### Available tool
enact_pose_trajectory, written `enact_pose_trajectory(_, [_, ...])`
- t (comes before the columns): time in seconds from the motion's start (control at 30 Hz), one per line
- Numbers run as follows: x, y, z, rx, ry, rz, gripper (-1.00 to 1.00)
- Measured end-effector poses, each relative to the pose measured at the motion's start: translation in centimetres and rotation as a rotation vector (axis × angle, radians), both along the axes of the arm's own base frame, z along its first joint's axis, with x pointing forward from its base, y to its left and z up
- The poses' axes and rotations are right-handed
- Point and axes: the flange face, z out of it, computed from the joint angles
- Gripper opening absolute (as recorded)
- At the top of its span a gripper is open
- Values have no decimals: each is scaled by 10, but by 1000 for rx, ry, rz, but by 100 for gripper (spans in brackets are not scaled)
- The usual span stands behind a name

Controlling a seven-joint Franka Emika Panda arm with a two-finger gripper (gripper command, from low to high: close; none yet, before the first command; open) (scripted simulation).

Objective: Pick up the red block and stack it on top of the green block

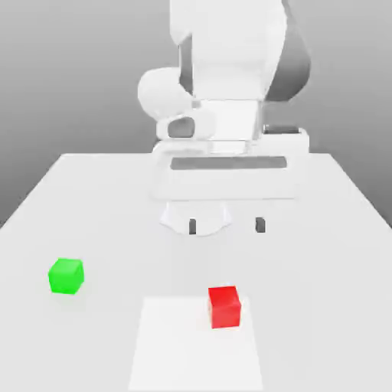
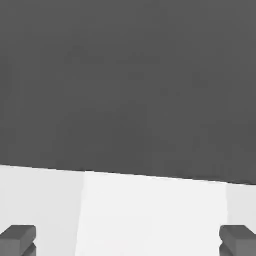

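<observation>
The red block [image 1: 224, 306] is a small cube lying on the white table [image 1: 99, 199], near the front and slightly toward the exterior view's right. The green block [image 1: 66, 276] is a same-sized cube on the table at the exterior view's left, well apart from the red one. My gripper [image 1: 226, 225] hangs above the table behind the red block, open, with nothing between its two dark fingertips [image 1: 192, 226]. In the hand view the gripper [image 2: 128, 240] stands wide open, its grey fingertips [image 2: 18, 239] at either side over the pale table surface.
A brighter white rectangular patch [image 1: 195, 352] lies on the table at the front, under the red block. The white arm's body [image 1: 230, 84] rises behind the gripper. The table's far edge [image 2: 125, 174] meets a dark grey background in the hand view.
</observation>
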Motion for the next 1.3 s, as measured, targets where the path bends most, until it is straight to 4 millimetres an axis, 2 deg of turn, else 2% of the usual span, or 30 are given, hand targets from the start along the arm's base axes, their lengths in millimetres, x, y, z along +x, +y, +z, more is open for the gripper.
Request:
enact_pose_trajectory(0.07, [-26, 3, -51, -3, 93, 15, 0])
enact_pose_trajectory(0.1, [-33, 4, -68, -4, 117, 20, 0])
enact_pose_trajectory(0.3, [-40, 5, -129, -4, 140, 23, 0])
enact_pose_trajectory(0.33, [-41, 5, -137, -4, 141, 23, -100])
enact_pose_trajectory(0.57, [-41, 5, -139, -4, 141, 23, -100])
enact_pose_trajectory(0.8, [-41, 4, -83, -5, 141, 21, -100])
enact_pose_trajectory(1.07, [-42, -104, -64, 30, 138, -506, -100])
enact_pose_trajectory(1.3, [-72, -203, -52, 66, 129, -1014, -100])
